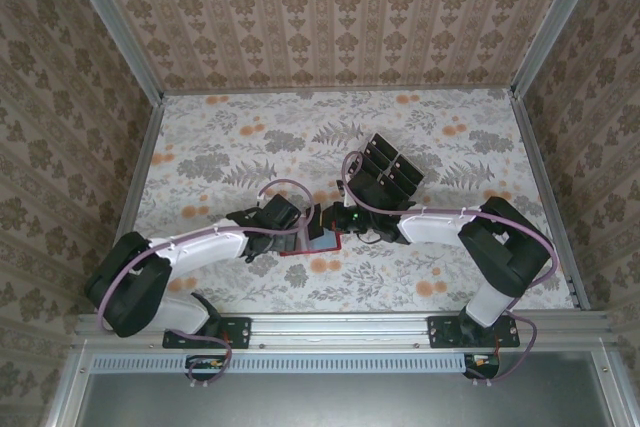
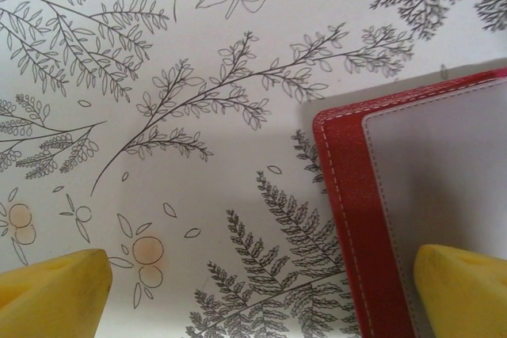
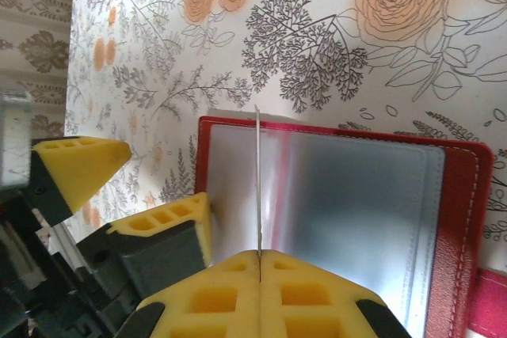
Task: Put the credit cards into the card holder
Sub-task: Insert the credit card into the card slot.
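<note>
Red and open, the card holder [image 3: 348, 195] lies flat on the flowery table [image 2: 198, 53], in the middle between our two arms. Its grey inside faces up.

Our right gripper [image 3: 260, 268] has its yellow fingers [image 3: 317, 298] pressed together on one thin credit card [image 3: 257, 180]. We see this card from its thin edge, like a line. Its long side points straight away from the fingers, and it reaches over the grey inside of the holder, near the middle fold. We cannot tell if it touches the holder yet.

Our left gripper [image 2: 257, 294] has its fingers wide apart. One fingertip [image 2: 463, 290] is over the grey inside and the other is over the table, so the holder's red edge sits between them.

We think the right arm is the one to slide the card in, and the left one can pin the holder down. More black cards [image 1: 390, 169] stand further back on the table.
</note>
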Robot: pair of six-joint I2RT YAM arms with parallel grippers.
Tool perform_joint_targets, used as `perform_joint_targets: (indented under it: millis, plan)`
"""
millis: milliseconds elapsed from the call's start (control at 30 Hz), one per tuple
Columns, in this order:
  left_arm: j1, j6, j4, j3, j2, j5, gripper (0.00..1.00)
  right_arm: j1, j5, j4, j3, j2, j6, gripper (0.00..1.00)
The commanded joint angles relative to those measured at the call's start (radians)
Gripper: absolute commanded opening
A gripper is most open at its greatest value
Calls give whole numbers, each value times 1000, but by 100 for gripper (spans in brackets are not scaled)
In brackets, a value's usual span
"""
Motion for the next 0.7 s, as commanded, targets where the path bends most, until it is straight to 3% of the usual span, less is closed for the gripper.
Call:
perform_joint_targets:
  millis: [0,667]
  plan:
    - [6,-17,-28,-18,14,-35,99,-5,-38,65,-19,24,33,0]
    - [8,-41,-18,-40,19,-31,99,-7,-68,186,-54,96,92,0]
